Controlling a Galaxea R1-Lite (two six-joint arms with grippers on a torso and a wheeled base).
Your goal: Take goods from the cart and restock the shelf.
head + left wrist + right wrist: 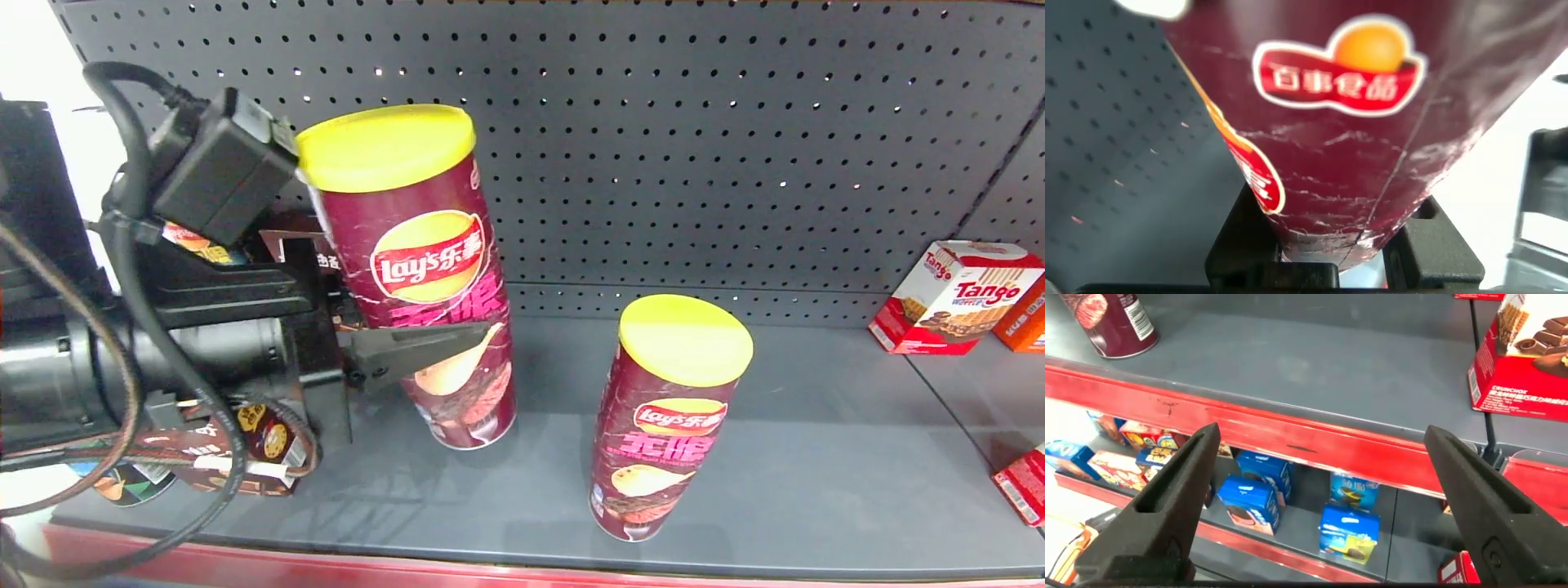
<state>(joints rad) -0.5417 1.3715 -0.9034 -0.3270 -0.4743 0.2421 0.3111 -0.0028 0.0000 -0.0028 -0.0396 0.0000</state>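
My left gripper (433, 343) has its jaws clamped across the lower half of a maroon chip can (408, 261) with a yellow lid. The can is over the grey shelf (816, 457), towards its left end and close to the pegboard back (694, 122). It leans a little, top tipped to the left. I cannot tell whether its base touches the shelf or hangs just above it. In the left wrist view the can's body sits wedged between the two fingers (1241, 253).

A second can (669, 416) of the same kind stands upright on the shelf, to the right of the held one and nearer the front edge, the two apart (so one item counts as placed, I judge). Wafer boxes (951, 298) sit at the far right.

My right gripper (1323, 433) hangs with its jaws spread wide and nothing between them, low in front of the red shelf edge (1290, 416).

I judge this can's placement nearly finished: set it down level, then release. How much stock is left on the cart I cannot judge.
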